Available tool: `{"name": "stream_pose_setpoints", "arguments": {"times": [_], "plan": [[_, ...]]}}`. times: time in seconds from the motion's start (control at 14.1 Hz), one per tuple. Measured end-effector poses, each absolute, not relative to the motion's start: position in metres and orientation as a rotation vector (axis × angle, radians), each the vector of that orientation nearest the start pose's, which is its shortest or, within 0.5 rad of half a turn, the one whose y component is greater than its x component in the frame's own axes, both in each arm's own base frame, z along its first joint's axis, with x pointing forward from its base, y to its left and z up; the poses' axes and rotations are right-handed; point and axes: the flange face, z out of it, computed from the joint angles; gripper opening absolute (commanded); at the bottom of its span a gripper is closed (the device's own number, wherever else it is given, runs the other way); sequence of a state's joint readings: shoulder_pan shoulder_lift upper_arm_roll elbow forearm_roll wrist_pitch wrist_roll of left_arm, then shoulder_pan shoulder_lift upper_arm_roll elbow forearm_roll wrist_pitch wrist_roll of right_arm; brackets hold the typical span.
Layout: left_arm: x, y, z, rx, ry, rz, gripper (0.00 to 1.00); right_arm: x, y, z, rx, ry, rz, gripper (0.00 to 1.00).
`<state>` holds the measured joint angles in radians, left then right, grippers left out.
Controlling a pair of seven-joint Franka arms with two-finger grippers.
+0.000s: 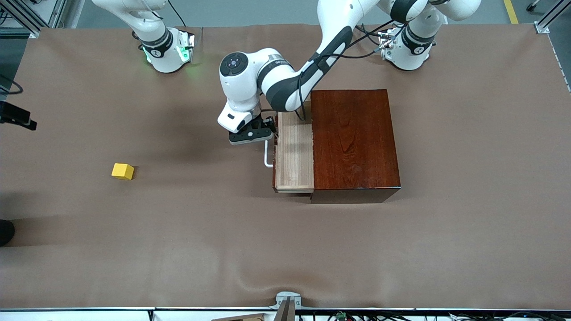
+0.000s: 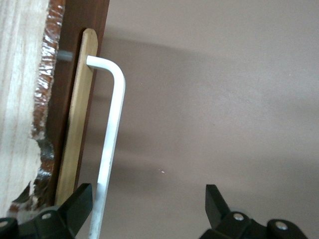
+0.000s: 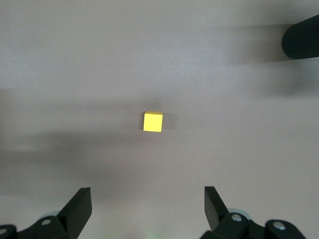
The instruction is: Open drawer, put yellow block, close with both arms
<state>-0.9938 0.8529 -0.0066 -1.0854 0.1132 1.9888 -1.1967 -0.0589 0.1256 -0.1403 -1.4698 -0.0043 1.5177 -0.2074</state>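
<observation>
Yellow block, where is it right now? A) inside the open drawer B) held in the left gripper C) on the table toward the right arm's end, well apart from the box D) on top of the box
C: the yellow block sits alone on the brown table cover, toward the right arm's end, while the drawer is pulled partly out of the box and shows only bare pale wood.

The box (image 1: 354,142) is showing a glossy, dark reddish wood finish, while the drawer (image 1: 294,156) tray is showing pale, unvarnished wood with visible grain and a smooth white bar handle (image 2: 110,144). The tabletop (image 1: 178,232) is wearing a matt brown cloth-like cover, slightly rippled. The yellow block (image 1: 122,171) is looking plain and matt.
</observation>
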Motion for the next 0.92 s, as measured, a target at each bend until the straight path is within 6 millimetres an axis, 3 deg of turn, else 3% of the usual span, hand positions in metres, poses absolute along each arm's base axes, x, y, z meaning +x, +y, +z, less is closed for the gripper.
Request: {"name": "stream_pose_setpoints", "arguments": {"times": [0.14, 0.21, 0.35, 0.5, 0.64, 0.92], "plan": [[0.427, -0.645, 0.337, -3.133, -0.253, -0.186, 1.0, 0.59, -0.116, 0.575, -3.149, -0.007, 0.133, 1.0], [0.429, -0.642, 0.361, -3.139, -0.263, -0.201, 1.0, 0.596, -0.117, 0.559, -3.147, -0.006, 0.166, 1.0], [0.433, -0.624, 0.435, -3.146, -0.3, -0.261, 1.0, 0.607, -0.12, 0.526, -3.139, 0.001, 0.244, 1.0], [0.441, -0.577, 0.511, -3.086, -0.385, -0.262, 1.0, 0.613, -0.129, 0.496, -3.128, 0.02, 0.31, 1.0], [0.464, -0.519, 0.559, -3.023, -0.479, -0.259, 1.0, 0.614, -0.136, 0.468, -3.118, 0.037, 0.358, 1.0], [0.525, -0.405, 0.605, -2.969, -0.571, -0.227, 1.0, 0.613, -0.139, 0.415, -3.122, 0.04, 0.346, 1.0]]}}
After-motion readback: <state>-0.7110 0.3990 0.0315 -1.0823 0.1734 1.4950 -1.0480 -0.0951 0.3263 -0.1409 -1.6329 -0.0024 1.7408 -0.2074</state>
